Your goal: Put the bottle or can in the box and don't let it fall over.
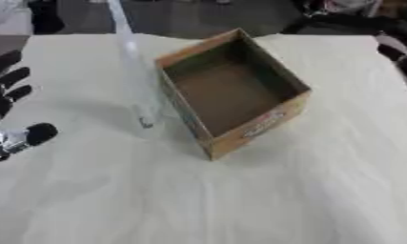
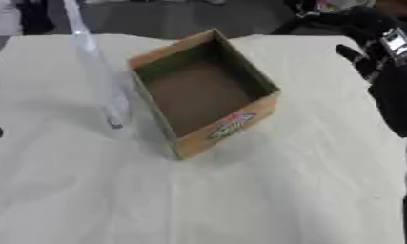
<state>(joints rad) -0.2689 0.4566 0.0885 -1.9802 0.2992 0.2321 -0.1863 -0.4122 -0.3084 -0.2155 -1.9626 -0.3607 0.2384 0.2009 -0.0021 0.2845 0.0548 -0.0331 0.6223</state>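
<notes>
Cardboard box [image 1: 233,93] is seen open-topped near the middle of the white-covered desk [image 1: 239,200], set askew, one corner pointing toward 6 o'clock; a red and blue label shows on its near outer wall. The inside is brown, and nothing can be made out in it. Just beside the box, at its 9 o'clock side, a tall clear bottle [image 1: 138,76] is noted standing on the desk, outside the box, leaning in the picture toward 11 o'clock, its top running off the upper edge; whether it touches the box wall cannot be told. Left hand [image 1: 8,95] is seen at the 9 o'clock edge of the left eye view, fingers spread and straight, thumb apart, nothing held, well apart from the bottle. Right hand [image 2: 381,66] is recorded at 2 o'clock in the right eye view, a dark shape above the desk edge; its finger state cannot be told.
</notes>
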